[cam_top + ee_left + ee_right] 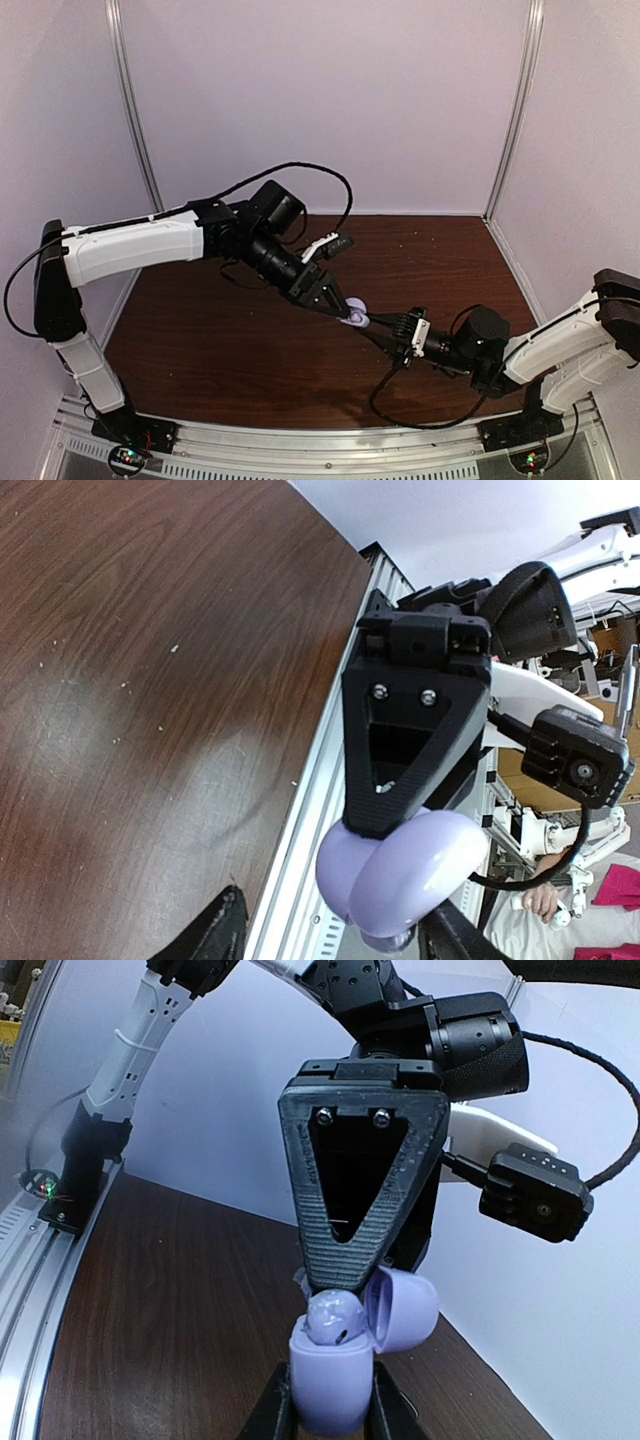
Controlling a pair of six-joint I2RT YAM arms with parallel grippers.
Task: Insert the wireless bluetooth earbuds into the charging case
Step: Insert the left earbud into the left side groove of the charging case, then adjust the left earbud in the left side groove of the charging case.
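Black left end effector [340,304], jaws parted, meets the open lavender charging case [330,1390], one earbud [330,1318] sitting inside; right end effector [330,1415] clamps its base, steadying it above the tabletop [220,330] for insertion

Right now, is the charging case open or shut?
Open. The right wrist view shows the charging case with its lid hinged back to the right, its body held in the right hand.

Robot lab booth: white panel walls [320,100], aluminium rail [330,445].
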